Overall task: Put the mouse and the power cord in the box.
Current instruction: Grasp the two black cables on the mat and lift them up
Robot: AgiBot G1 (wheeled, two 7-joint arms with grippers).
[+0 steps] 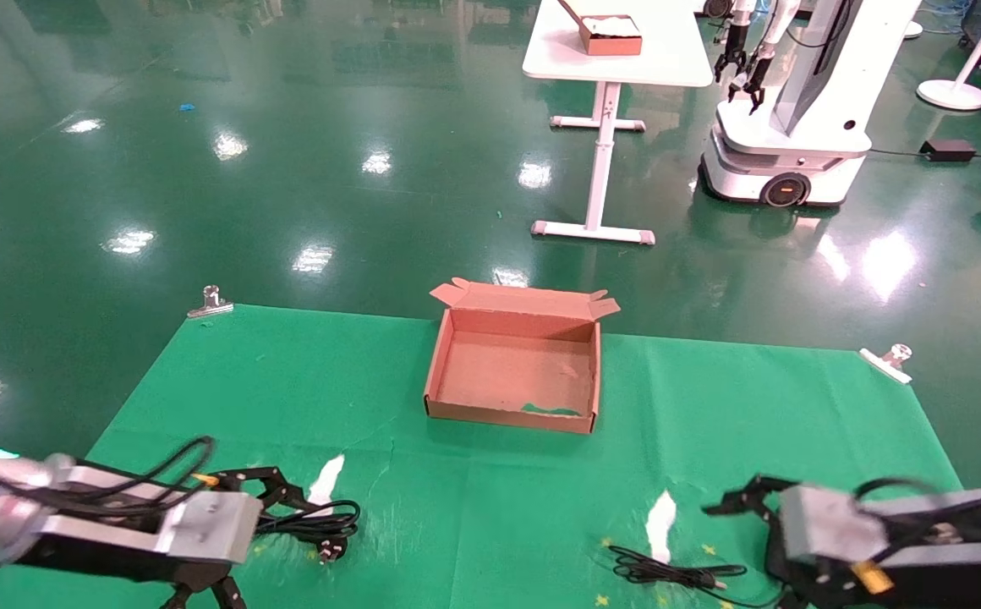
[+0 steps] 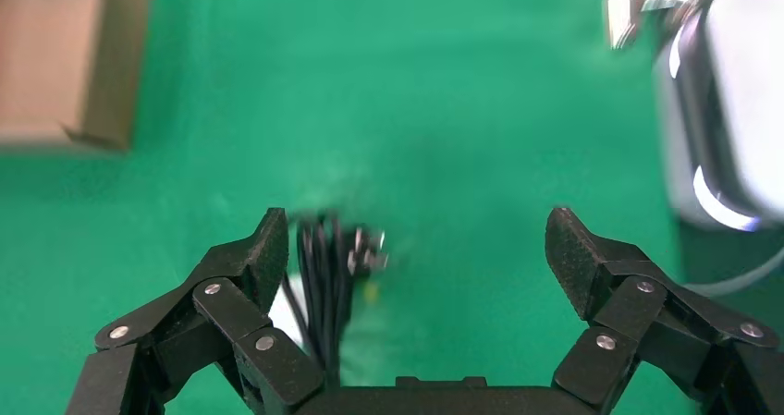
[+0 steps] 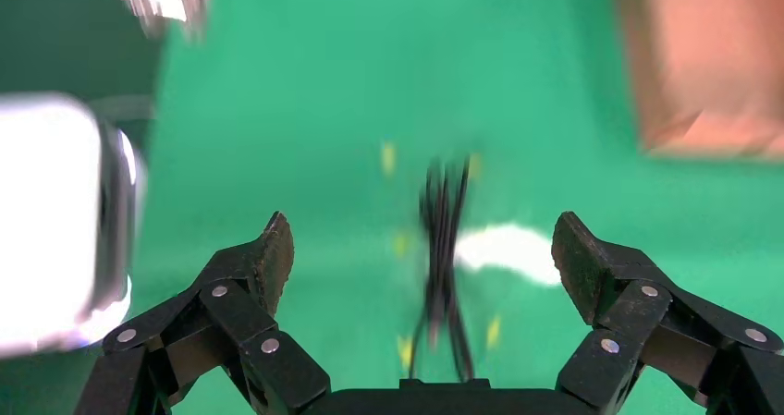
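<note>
A: What does the head view give?

B: The box (image 1: pixel 514 372) sits open in the middle of the green mat (image 1: pixel 710 406), lid flap folded back on its far side, nothing inside but a green smear near its front wall. The left gripper (image 1: pixel 275 491) is low at the near left, just beside the coiled power cord (image 1: pixel 321 524), whose plug lies on the mat. The right gripper (image 1: pixel 740 499) is low at the near right, close to a thin bundled black cable (image 1: pixel 668 573), which looks like the mouse's. The mouse's body I cannot find; it may be hidden by the right arm.

A: Anything farther off?

B: A white table (image 1: pixel 626 51) with a smaller brown box, and another robot (image 1: pixel 795 110) beside it.

A: And the left wrist view?

B: It shows what the head view doesn't: the left gripper (image 2: pixel 416 249) is spread wide and empty, with the power cord (image 2: pixel 324 286) lying on the mat nearer one fingertip, untouched. A corner of the box (image 2: pixel 65 64) shows at the edge.

A: The right wrist view?

B: The right gripper (image 3: pixel 421 253) is spread wide too, holding nothing. The thin cable (image 3: pixel 444 249) lies on the mat roughly between the fingertips, blurred. The box (image 3: pixel 712 64) shows at one corner.
</note>
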